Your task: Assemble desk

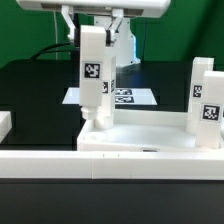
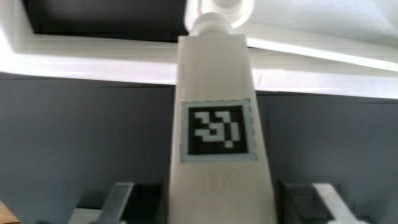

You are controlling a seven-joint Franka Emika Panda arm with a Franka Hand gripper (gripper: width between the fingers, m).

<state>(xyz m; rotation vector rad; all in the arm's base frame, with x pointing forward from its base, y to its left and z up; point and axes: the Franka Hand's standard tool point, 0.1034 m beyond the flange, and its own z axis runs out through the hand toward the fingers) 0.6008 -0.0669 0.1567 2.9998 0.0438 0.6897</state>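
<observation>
Wrist view: gripper (image 2: 215, 196) fingers straddle leg (image 2: 219, 120)

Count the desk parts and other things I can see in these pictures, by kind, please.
Tabletop: 1
Legs: 4, one held upright in the tool above a tabletop corner, one standing behind it, and two standing together at the exterior view's right
Marker board: 1
Long white rail: 1
Total: 7
</observation>
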